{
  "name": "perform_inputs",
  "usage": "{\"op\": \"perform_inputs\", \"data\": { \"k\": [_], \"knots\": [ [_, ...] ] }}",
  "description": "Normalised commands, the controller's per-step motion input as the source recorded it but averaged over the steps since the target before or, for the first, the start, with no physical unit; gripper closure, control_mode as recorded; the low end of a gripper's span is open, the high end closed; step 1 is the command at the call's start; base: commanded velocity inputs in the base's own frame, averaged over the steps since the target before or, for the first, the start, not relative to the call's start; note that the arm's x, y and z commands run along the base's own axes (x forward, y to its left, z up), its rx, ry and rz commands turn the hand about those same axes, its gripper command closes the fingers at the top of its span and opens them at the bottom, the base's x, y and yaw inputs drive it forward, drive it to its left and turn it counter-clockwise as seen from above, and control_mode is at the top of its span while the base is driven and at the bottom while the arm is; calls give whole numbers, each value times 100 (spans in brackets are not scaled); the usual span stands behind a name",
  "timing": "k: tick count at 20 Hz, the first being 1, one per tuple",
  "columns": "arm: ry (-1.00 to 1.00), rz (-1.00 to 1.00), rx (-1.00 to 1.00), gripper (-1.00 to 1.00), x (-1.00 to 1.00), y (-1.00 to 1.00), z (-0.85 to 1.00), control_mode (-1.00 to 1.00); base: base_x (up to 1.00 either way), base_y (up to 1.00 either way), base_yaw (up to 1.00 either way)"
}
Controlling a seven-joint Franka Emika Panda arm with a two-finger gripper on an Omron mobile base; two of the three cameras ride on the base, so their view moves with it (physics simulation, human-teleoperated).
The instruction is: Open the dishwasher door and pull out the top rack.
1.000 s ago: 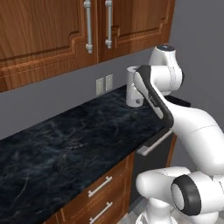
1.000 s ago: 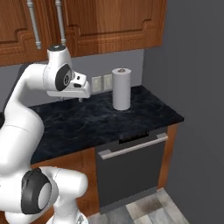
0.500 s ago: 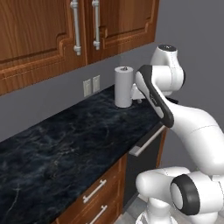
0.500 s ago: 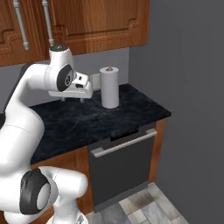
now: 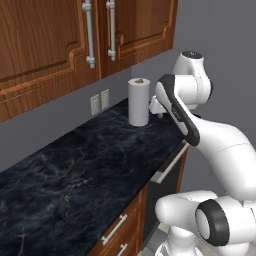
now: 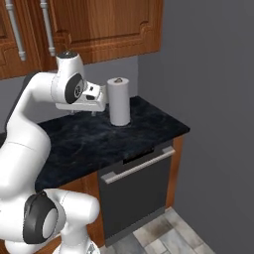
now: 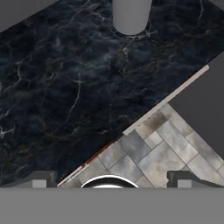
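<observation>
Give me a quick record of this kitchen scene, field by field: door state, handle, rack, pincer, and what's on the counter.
door: dark grey-black rectangular dishwasher door closed, upright under the counter
handle: long silver bar handle along the door's top edge, untouched
rack: top rack hidden behind the closed door
pincer: the pincer hangs above the counter edge, looking down on it and the floor; fingertips spread wide, holding nothing
counter: black marbled stone countertop with an upright white paper towel roll near the back wall
floor: grey stone tiles
task progress: not yet begun

Brown wooden cabinets [image 5: 60, 45] hang on a grey wall [image 6: 208, 64] above a black marble counter [image 5: 75, 175] and tiled floor [image 7: 153, 153].
</observation>
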Motion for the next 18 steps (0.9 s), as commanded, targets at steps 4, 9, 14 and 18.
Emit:
{"op": "perform_inputs", "data": {
  "k": [4,9,14,18],
  "knots": [
    [0,0,0,-100,0,0,0,100,26,30,-16],
    [0,0,0,-100,0,0,0,100,16,39,-13],
    [0,0,0,-100,0,0,0,100,12,38,-12],
    [0,0,0,-100,0,0,0,100,1,9,-6]
  ]
}}
